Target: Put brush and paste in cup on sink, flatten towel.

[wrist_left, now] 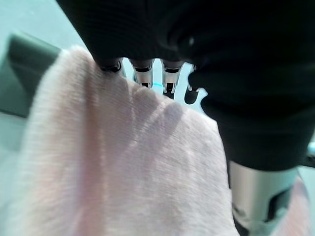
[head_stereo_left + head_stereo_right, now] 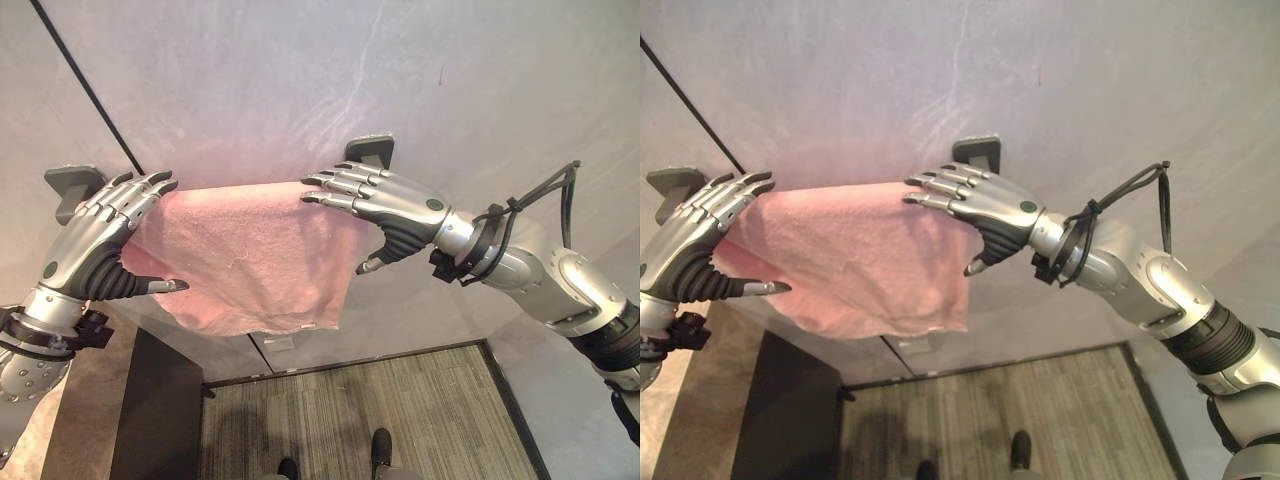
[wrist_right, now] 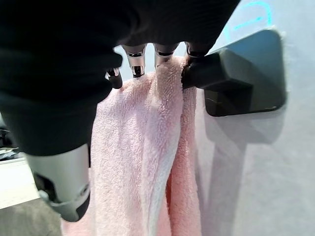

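From the head camera, a pink towel [image 2: 245, 255] hangs over a rail between two dark wall brackets [image 2: 370, 150]. The left hand [image 2: 95, 240] lies on the towel's left end, fingers straight along its top edge, thumb stuck out below. The right hand [image 2: 385, 205] rests flat-fingered on the right end, thumb pointing down. The left wrist view shows straight fingers over the cloth. The right wrist view shows the towel bunched in folds beside the bracket [image 3: 246, 73], fingers on top.
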Tool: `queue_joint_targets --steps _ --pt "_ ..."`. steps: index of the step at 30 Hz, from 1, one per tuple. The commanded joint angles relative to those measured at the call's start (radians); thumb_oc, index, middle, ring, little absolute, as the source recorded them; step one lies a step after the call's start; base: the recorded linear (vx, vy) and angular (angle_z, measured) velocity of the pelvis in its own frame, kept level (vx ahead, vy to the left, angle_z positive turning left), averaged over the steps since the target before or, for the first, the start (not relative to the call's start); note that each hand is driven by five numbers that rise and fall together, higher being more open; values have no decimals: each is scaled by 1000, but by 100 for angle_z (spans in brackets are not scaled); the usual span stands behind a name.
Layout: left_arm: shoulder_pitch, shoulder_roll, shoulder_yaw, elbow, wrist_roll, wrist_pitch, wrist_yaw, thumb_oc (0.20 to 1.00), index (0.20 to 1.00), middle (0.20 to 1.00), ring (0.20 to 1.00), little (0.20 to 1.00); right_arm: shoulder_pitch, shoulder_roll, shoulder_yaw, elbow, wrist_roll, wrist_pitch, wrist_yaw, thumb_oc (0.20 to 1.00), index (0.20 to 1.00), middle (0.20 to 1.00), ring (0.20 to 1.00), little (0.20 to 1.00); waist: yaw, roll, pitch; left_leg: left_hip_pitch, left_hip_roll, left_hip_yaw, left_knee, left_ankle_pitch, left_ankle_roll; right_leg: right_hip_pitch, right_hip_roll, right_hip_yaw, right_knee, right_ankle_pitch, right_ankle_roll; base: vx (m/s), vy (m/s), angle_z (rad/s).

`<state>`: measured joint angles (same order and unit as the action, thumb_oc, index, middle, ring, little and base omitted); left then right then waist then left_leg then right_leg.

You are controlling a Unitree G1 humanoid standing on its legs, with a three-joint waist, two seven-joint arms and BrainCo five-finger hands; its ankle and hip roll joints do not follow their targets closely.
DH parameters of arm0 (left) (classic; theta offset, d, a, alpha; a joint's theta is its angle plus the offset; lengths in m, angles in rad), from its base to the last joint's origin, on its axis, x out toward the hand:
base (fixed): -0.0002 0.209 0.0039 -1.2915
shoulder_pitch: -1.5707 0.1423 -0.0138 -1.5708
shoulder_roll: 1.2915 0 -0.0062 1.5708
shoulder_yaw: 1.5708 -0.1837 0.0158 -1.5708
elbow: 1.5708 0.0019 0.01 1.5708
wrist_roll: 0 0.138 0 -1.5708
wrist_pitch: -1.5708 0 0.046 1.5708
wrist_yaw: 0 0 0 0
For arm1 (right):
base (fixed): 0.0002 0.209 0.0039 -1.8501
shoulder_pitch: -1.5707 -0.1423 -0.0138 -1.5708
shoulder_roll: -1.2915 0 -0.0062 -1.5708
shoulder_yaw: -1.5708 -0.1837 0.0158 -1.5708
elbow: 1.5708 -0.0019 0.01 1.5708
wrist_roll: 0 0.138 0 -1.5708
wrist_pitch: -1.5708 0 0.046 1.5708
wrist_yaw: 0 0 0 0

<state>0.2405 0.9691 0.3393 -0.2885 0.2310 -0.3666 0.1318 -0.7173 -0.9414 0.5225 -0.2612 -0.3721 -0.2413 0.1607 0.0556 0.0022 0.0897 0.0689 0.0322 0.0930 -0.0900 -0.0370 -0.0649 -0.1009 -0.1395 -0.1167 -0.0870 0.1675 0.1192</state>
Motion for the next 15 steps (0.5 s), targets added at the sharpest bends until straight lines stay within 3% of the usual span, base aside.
queue_joint_targets --steps 1,10,15 --pt "149 -30 -18 213 -55 98 -25 1000 1000 1000 1000 1000 161 -76 29 138 -65 31 37 1000 1000 1000 1000 1000 -4 -46 5 -48 -39 34 16 12 44 30 -121 39 41 -58 107 0 0 0" --pt "130 -145 -23 262 -144 110 -8 1000 1000 1000 1000 1000 257 -34 -44 207 -123 50 9 1000 1000 1000 1000 1000 1 -38 -2 -48 -41 26 15 12 44 38 -119 29 36 -62 104 11 -5 1" --pt "118 -161 -24 280 -133 112 0 1000 1000 1000 1000 1000 268 -17 -67 224 -147 59 -5 1000 1000 1000 1000 1000 0 -37 -10 -48 -38 21 10 14 43 41 -118 25 36 -63 104 7 -3 1"
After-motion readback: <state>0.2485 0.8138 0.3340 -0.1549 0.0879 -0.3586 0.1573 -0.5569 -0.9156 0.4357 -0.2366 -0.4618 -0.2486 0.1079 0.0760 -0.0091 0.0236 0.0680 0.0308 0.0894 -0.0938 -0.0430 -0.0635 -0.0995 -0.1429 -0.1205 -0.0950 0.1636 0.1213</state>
